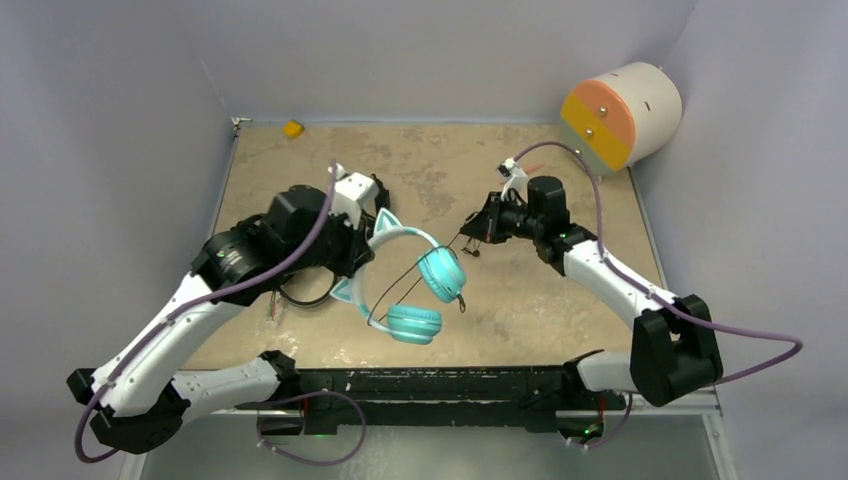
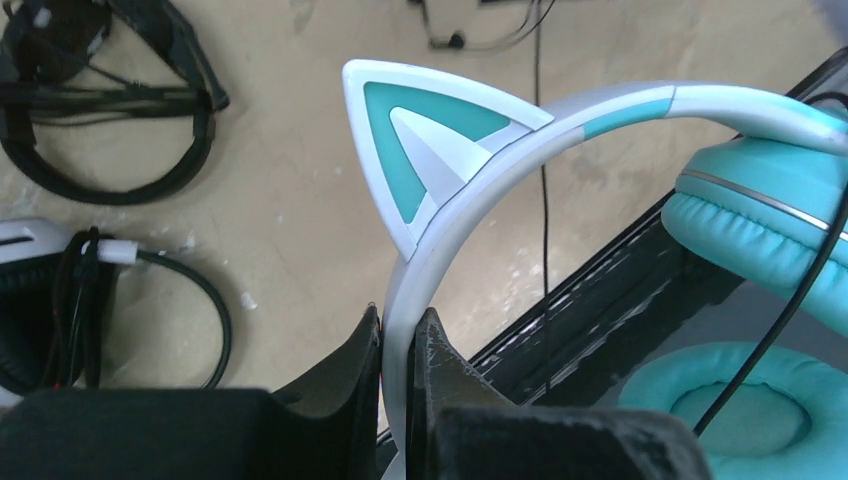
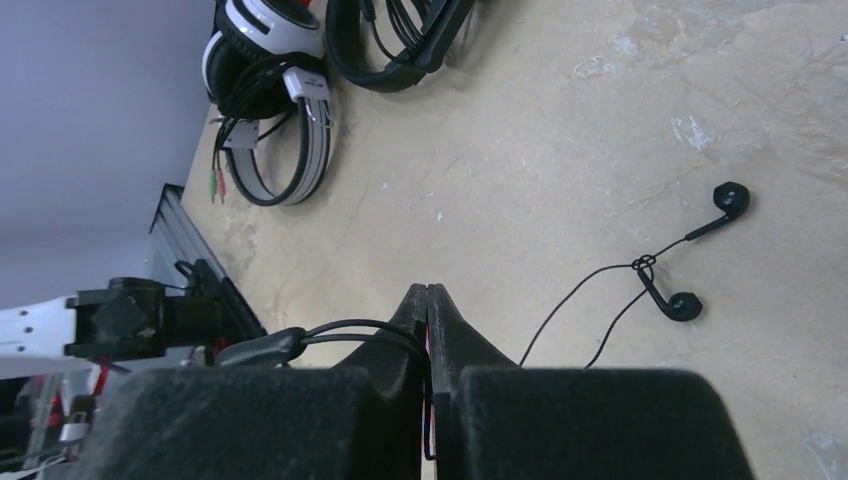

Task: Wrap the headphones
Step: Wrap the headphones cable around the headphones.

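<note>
Headphones with their cords bundled lie at the left of the table [image 1: 560,300]: a white-and-black headset [image 2: 40,300] with cord wound over its band, and a black headset [image 2: 100,110] farther back, both close beside the left arm. They look finished and parked out of the way.

Just right of them, the left claw [image 2: 400,325] is pinched narrow on the headband of the teal headphones [image 1: 405,285], below one cat ear. The band stands edge-on between the two fingers, and both cushioned cups hang to the right, toward the near edge of the table. Held this way the set seems lifted off the surface, which I take to be so that cord can pass around it freely.

From the cups a thin black cable [image 1: 452,245] runs in a taut slant up and right to the right claw [image 3: 428,292]. That claw is closed tight on the cable's loose end, with loops and a plug spilling out at its side. The headphones sit well apart from it, linked only by the line.

A pair of earbuds [image 3: 690,270] hangs by its thin wires from the right claw, and an orange-faced cylinder [image 1: 620,115] sits at the far right.
</note>
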`<state>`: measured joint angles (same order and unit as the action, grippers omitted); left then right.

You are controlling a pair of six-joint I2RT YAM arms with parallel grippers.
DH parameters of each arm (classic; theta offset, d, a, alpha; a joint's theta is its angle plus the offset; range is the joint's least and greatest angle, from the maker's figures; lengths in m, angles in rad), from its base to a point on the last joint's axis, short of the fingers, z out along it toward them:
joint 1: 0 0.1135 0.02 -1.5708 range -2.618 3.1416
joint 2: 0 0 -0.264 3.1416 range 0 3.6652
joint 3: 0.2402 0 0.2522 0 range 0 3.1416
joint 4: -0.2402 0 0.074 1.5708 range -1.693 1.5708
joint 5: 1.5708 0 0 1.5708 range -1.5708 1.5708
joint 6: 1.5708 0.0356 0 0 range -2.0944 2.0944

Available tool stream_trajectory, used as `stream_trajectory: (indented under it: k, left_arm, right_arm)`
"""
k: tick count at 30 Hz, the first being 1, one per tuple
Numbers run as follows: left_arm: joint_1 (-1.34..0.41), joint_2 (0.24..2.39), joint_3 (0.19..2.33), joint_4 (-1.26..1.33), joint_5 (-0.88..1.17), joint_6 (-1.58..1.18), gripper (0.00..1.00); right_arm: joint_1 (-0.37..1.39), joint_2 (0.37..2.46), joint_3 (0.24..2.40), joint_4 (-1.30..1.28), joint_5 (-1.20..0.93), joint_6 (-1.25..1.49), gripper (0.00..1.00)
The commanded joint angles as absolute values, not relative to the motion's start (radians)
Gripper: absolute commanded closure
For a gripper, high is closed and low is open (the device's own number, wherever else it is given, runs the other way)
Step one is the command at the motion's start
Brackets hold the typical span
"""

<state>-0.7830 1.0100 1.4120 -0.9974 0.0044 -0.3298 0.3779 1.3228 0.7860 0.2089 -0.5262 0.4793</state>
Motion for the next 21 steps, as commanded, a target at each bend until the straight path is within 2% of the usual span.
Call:
stream_trajectory:
  k: [1,10,19,21]
  left_arm:
    - [-0.806,0.986,1.281,-0.871,-0.063,-0.202,1.00]
    - [-0.999,1.059,1.155,-0.762,-0.497,-0.151,1.00]
    - [-1.019,1.207,1.142,-0.668,-0.767,-0.191,1.00]
    - [-1.019,1.227,1.143,-0.644,-0.789,-0.209,1.00]
  right_arm:
    - [0.333,1.342,0.961,-0.106,-0.641,0.475,1.00]
    - [0.327,1.379,1.162,-0.233,-0.782,0.452,1.00]
    - [0.365,1.257,1.129,-0.223,-0.941,0.490,1.00]
    - [0.373,1.223,1.117,-0.224,-0.959,0.496,0.95]
